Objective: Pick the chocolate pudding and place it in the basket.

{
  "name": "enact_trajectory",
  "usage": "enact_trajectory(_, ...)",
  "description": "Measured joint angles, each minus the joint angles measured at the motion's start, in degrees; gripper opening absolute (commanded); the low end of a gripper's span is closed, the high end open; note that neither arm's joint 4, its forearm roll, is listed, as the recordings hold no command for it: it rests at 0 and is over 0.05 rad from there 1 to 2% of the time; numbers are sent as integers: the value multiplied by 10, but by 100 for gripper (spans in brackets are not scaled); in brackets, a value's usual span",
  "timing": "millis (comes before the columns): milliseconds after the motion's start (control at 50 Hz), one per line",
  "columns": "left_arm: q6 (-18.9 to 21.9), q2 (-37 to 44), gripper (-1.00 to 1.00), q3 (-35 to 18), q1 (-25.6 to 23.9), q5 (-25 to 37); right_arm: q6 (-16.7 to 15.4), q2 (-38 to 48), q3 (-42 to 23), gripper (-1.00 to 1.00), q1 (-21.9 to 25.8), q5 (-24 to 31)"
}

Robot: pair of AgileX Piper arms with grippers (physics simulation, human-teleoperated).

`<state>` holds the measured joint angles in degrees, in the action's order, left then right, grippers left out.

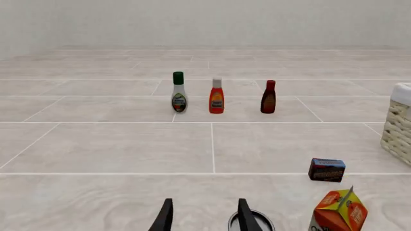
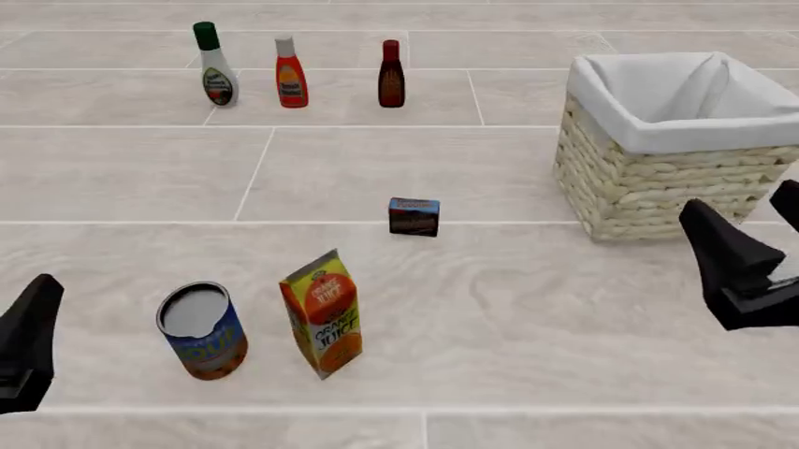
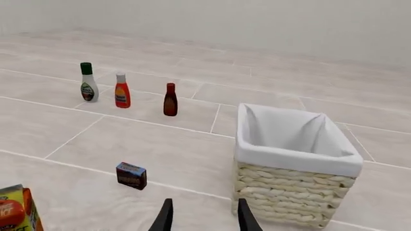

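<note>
The chocolate pudding is a small dark brown box lying on the tiled floor mid-scene, left of the basket. The basket is a large wicker one with white lining at the right. My left gripper sits low at the near left, well short of the pudding. In its wrist view the left gripper is open and empty, with the pudding ahead and off to one side. My right gripper hovers in front of the basket; its wrist view shows the right gripper open, with the pudding and basket ahead.
An orange juice carton and an open tin can stand near the left arm. Three bottles line the far side: white dressing, orange-red sauce, dark brown sauce.
</note>
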<state>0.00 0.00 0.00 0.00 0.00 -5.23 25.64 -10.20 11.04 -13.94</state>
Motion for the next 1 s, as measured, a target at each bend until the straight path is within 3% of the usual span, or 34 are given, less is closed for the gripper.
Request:
enact_trajectory(340,0,0,100,0,0,0,-20,163,-79,100,50,-40)
enact_trajectory(1000,0,0,100,0,0,0,-24,432,-294,100,115,-29)
